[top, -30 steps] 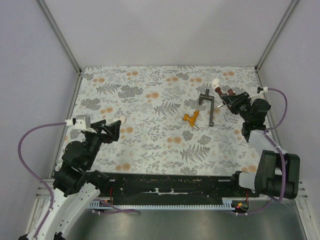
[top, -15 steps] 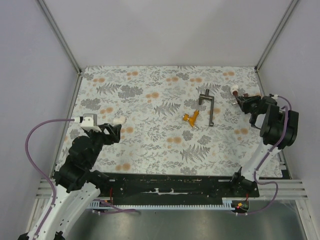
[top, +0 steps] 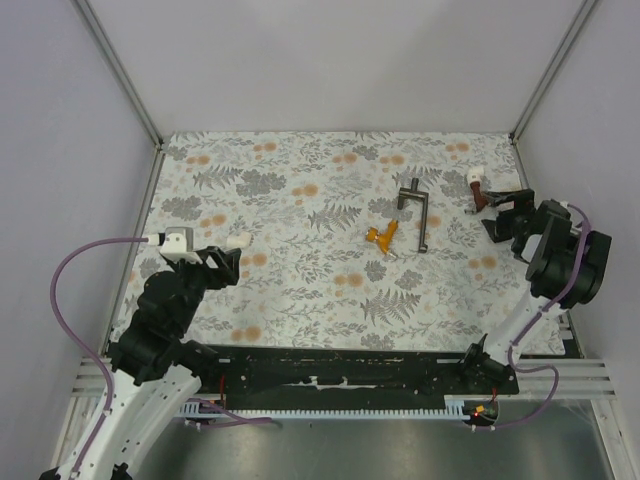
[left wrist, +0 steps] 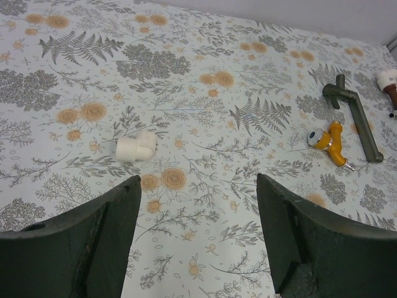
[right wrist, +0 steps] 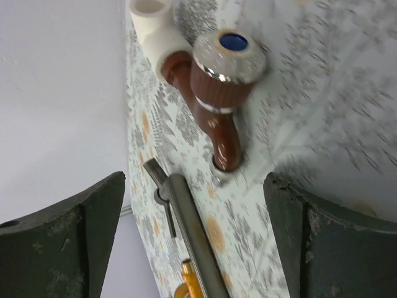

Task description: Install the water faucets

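A reddish-brown water faucet [right wrist: 217,93] with a blue-capped knob lies on the table, its end joined to a white elbow fitting [right wrist: 155,28]. My right gripper [right wrist: 195,180] stands open just to the right of it, touching nothing. In the top view that faucet [top: 477,190] is at the far right, left of the right gripper [top: 497,213]. An orange faucet [top: 383,237] lies loose mid-table, also seen from the left wrist as the orange faucet [left wrist: 332,141]. My left gripper [left wrist: 197,205] hovers open and empty near a second white elbow [left wrist: 135,148].
A dark grey T-shaped tool [top: 418,213] lies between the two faucets; the same tool [right wrist: 189,230] runs under the right gripper's view. The enclosure's right wall and corner post [top: 545,80] stand close to the right arm.
The right gripper has opened and let go of the reddish-brown faucet with its elbow, which now rests on the table. The right arm drew back slightly. The left arm is still.
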